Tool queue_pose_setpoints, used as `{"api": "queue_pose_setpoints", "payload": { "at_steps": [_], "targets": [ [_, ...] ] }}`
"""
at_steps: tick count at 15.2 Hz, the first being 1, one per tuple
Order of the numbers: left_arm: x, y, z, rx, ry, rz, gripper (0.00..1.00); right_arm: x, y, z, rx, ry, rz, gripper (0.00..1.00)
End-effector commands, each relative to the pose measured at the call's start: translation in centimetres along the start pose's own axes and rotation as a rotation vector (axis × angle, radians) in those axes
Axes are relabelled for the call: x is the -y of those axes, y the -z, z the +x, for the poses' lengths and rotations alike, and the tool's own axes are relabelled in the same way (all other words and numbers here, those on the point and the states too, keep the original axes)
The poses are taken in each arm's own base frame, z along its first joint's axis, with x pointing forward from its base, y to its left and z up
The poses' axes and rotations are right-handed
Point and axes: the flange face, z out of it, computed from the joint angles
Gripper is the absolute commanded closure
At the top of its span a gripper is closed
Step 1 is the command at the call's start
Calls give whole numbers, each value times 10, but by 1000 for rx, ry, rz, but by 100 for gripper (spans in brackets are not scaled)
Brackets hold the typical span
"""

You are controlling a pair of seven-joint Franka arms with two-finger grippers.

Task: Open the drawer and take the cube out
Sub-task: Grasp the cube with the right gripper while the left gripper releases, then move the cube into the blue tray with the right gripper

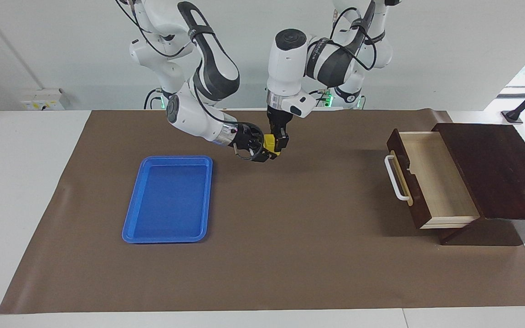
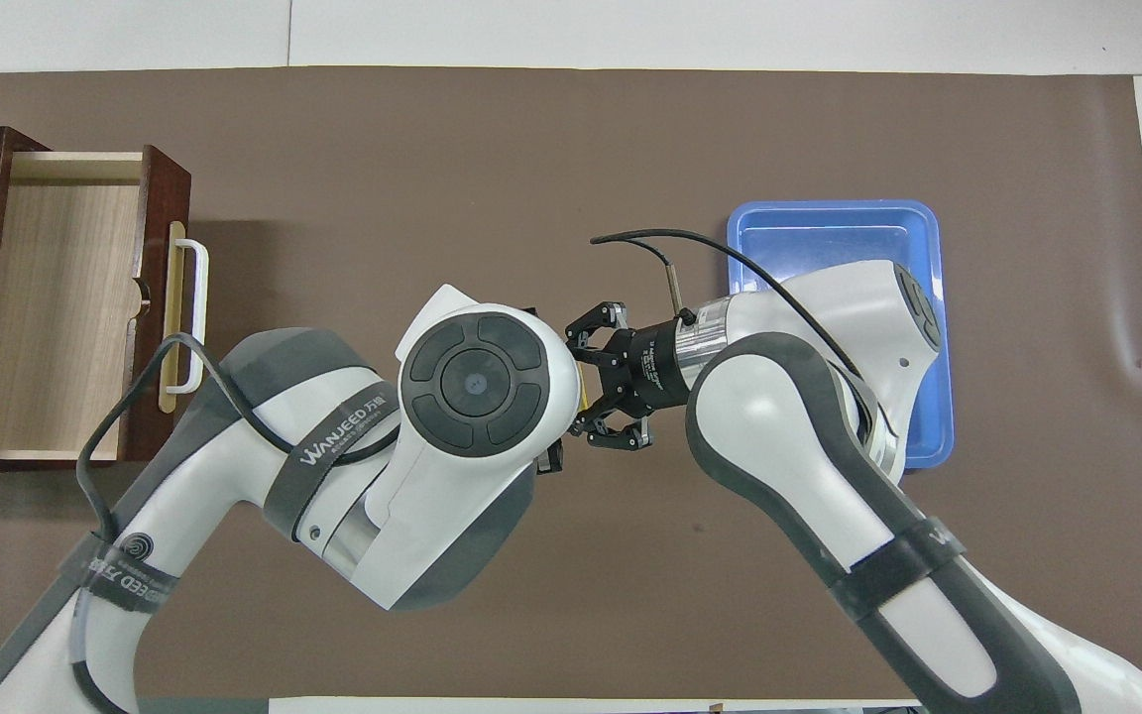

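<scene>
Both grippers' jaws met on the yellow cube point(image 1: 269, 142), left gripper point(image 1: 277, 142) clamping it, right gripper point(image 1: 262, 152) clamping it too, the cube mostly hidden overhead.

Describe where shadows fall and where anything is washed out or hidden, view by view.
Facing view: the drawer and its box cast a dark shadow on the brown mat; a faint one lies under the cube; the window corner is blown out. Overhead view: the left arm's wrist hides most of the cube, and the right arm covers part of the blue tray.
</scene>
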Motion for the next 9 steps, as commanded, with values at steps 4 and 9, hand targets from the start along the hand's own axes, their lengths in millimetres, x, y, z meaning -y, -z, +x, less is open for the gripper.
{"api": "queue_pose_setpoints", "payload": {
  "at_steps": [4,9],
  "targets": [
    [-45,9,64,-114,-55,-11,0,12,15,-1,29,-33,26,100],
    [-121,-2,188,-141,-91,25,0,29,71,49,47,-109,55,100]
  ]
}}
